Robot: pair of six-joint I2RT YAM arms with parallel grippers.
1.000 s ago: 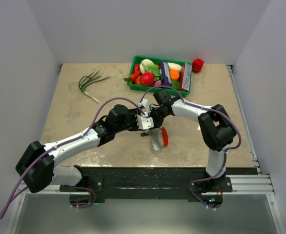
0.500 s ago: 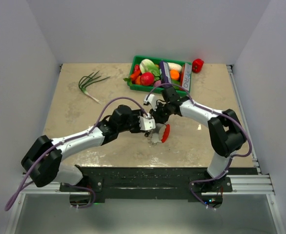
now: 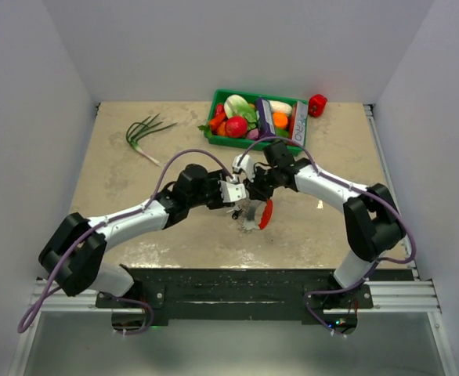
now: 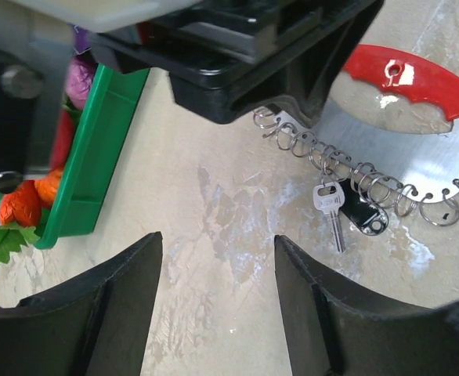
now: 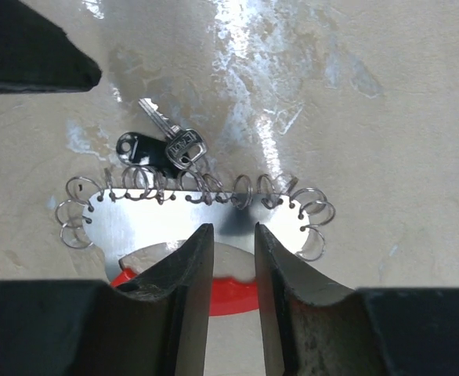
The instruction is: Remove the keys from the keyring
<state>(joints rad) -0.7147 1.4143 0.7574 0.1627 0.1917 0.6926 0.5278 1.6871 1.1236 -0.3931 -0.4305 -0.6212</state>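
The keyring (image 5: 135, 223) is a flat silvery plate edged with several small wire rings, with a red curved tag (image 4: 417, 74); it lies on the table (image 3: 135, 180) at mid-front (image 3: 251, 218). Two keys hang from its rings: a silver key (image 4: 333, 215) and a black-headed key (image 4: 364, 217), also seen as silver key (image 5: 173, 137) and black-headed key (image 5: 142, 149). My right gripper (image 5: 233, 229) stands over the plate and tag, jaws a narrow gap apart and clamping nothing. My left gripper (image 4: 218, 243) is open wide over bare table, just left of the keys.
A green basket (image 3: 212, 119) of toy vegetables stands at the back centre, close behind both wrists, its wall (image 4: 96, 157) near the left gripper. A red pepper (image 3: 317, 104) lies to its right, a green onion (image 3: 145, 131) at the back left.
My right gripper has gone from shut to a narrow opening over the keyring. Both wrists have shifted slightly toward the back, and the left jaws have widened a little.
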